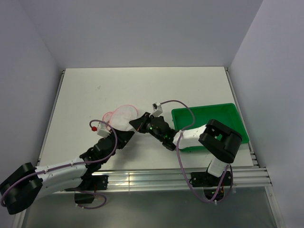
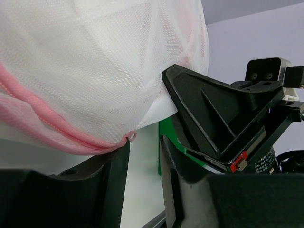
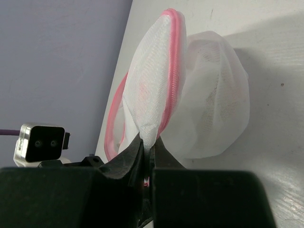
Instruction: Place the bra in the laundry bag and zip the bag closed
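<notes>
A: What is seen only at the wrists?
B: The right end effector (image 3: 148, 152) is clamped on mesh of the laundry bag (image 3: 156, 85); the left end effector (image 2: 145, 159) is narrowly parted, empty, beneath it.
A: Overhead?
B: The bag is seen on the table (image 1: 142, 85), left of a green tray (image 1: 213, 116).

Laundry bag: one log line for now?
laundry bag open | right gripper pinching its mesh | left gripper open beside pink rim

Laundry bag (image 3: 156, 95): white mesh, pink trim, halves parted, upright.
</notes>
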`<action>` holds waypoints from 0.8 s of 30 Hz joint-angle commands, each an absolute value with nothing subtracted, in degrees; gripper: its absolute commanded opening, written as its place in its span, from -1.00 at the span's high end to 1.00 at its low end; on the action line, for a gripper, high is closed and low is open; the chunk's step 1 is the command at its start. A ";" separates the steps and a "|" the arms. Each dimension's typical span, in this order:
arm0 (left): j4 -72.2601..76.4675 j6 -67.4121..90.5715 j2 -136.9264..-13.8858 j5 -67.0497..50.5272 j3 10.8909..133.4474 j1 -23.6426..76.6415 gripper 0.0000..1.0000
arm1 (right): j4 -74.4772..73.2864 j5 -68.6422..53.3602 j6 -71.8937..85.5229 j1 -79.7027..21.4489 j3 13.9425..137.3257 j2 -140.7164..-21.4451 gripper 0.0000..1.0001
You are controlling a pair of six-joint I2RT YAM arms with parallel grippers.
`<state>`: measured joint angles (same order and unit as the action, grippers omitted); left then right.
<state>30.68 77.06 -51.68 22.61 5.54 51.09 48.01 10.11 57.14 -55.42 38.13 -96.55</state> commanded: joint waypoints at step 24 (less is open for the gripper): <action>26.03 74.89 -39.91 26.28 2.64 51.33 1.00 | 49.22 0.30 52.74 -48.96 37.44 -95.36 1.00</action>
<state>26.85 75.85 -43.29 24.88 3.64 51.37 49.89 6.50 56.60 -52.31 37.17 -96.38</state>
